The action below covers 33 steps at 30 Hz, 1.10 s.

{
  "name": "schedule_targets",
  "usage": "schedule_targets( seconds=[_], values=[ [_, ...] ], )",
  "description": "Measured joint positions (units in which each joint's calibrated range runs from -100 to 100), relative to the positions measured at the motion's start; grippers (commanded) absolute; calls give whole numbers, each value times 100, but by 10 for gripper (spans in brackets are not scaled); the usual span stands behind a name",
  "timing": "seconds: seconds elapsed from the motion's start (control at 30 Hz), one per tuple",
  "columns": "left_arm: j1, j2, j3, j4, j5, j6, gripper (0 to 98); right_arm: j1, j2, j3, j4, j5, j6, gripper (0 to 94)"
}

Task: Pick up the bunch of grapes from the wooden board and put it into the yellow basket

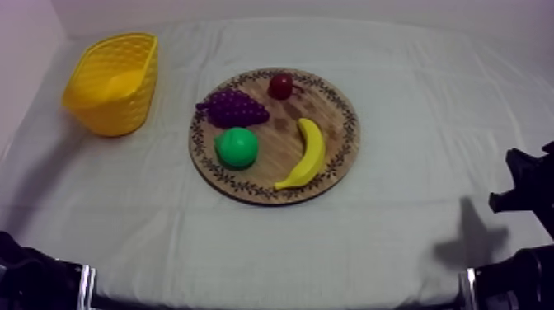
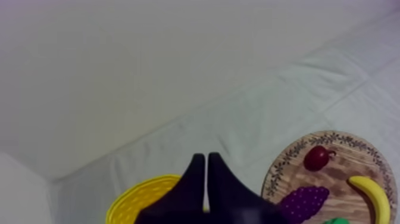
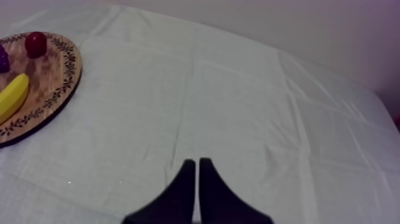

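Four toy fruits are lying on the board (image 1: 330, 107) at the middle of the cloth (image 1: 412, 239): the grapes (image 1: 232, 107), the pear (image 1: 237, 147), the banana (image 1: 307, 154) and the small red fruit (image 1: 281, 86). In the top view the grapes are sitting on the board's far left part, on the side facing the basket (image 1: 115, 107), with one end reaching the patterned rim. The pear is lying just beside them on the near side, the small red fruit is sitting near them by the far rim, and the banana is curving along the right side. The basket is standing on the cloth left of the board, apart from it. The left gripper (image 2: 206, 156) is pressing its fingers together into a narrow wedge, pinching nothing. In the left wrist view the grapes are lying well apart from it, off to one side of the fingertips, while the basket's rim is showing just beside the fingers on the other side. The right gripper (image 3: 194, 161) is likewise pressing its fingers together on nothing, hanging over bare cloth with the board well off to its side. In the top view the left arm (image 1: 33, 276) is sitting low at the near left corner and the right arm (image 1: 523, 194) at the right edge, both far from the grapes
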Motion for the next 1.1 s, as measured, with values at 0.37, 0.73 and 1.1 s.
schedule_targets(
  seconds=[0.37, 0.73, 1.1],
  values=[
    [319, 1387, -1597, -5, 867, -311, 0, 0, 0, 0, 0, 0, 0, 5],
    [513, 2240, -2266, 16, 1222, -508, 0, 0, 0, 0, 0, 1, 0, 5],
    [745, 2473, -1783, -102, 1424, -889, 0, 0, 0, 0, 0, 1, 0, 5]
  ],
)
